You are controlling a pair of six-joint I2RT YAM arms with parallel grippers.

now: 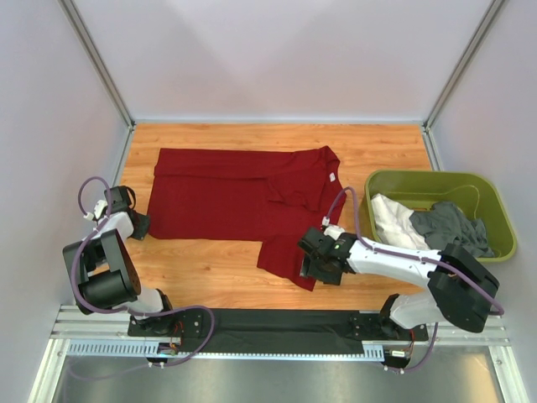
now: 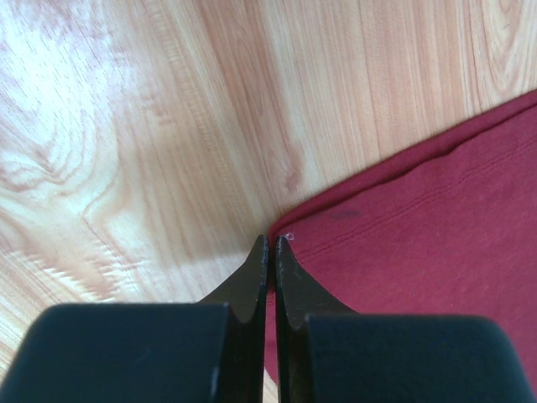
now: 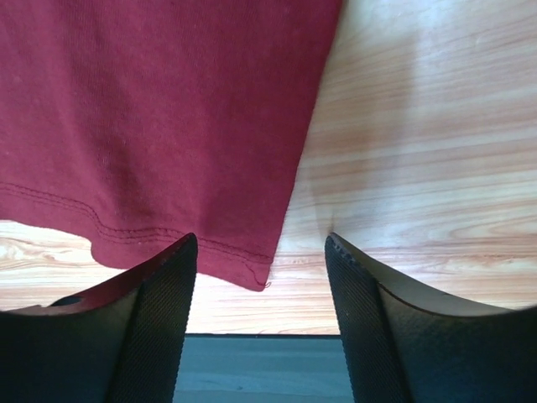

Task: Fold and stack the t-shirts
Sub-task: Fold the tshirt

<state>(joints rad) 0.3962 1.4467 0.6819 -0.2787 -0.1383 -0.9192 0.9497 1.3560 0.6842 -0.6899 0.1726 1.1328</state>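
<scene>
The dark red t-shirt [image 1: 235, 201] lies spread on the wooden table, its right side partly folded over, with a small white neck label [image 1: 334, 178]. My left gripper [image 1: 138, 225] is at its near left corner. In the left wrist view the gripper [image 2: 271, 239] is shut right at that corner of the red shirt [image 2: 419, 227], with a sliver of red between the jaws. My right gripper [image 1: 315, 262] is open, low over the shirt's near right corner [image 3: 252, 273], which lies flat between the fingers [image 3: 168, 285]. The white t-shirt [image 1: 394, 220] and the dark grey t-shirt [image 1: 449, 225] lie bunched in the tub.
An olive-green plastic tub [image 1: 436, 175] stands at the right edge of the table. The table's near edge and a dark rail [image 3: 260, 369] lie just below the right gripper. Pale walls enclose the table on three sides.
</scene>
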